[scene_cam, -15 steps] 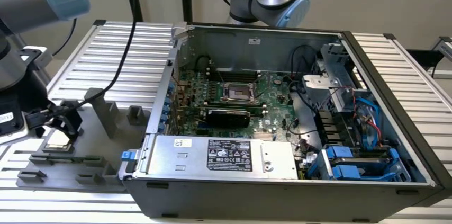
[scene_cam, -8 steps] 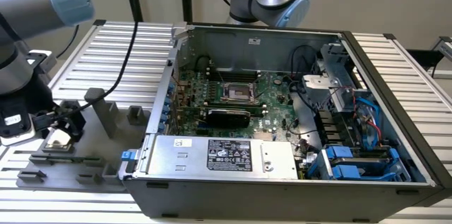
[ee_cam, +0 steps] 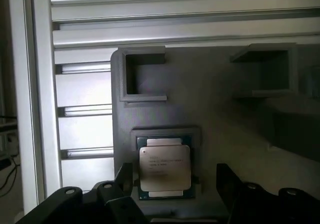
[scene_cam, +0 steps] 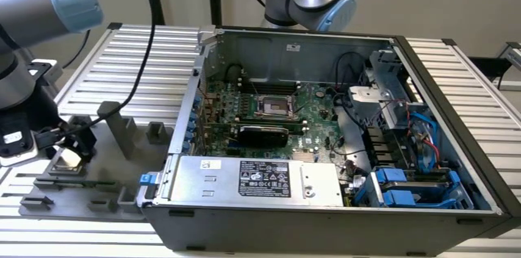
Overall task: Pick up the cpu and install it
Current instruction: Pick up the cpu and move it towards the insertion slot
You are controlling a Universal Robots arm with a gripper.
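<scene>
Claw [ee_cam: 175, 176] is released: fingers [ee_cam: 125, 176] spread wide, one on either side of the cpu [ee_cam: 164, 166]. They flank two opposite edges, with no contact that I can see. The cpu lies flat, metal lid up, seated in a shallow recess of the grey fixture [ee_cam: 215, 124], squarely between the fingers.

Handling, my read: light, rigid, thin. The lid is smooth metal, so the faces are slippery — the grip belongs on two opposite edges of the green board, square and level. The underside contacts are probably the fragile part, and a tilted or off-centre pinch would likely cock it in the recess. Light force should be enough.

The fixture sits on the slatted aluminium bench [scene_cam: 138, 69], with more pockets further along it. Well apart, toward the exterior view's right, stands the open PC case [scene_cam: 326, 233] — the motherboard socket [scene_cam: 273, 107] is inside. I cannot tell whether the socket frame is latched.
</scene>
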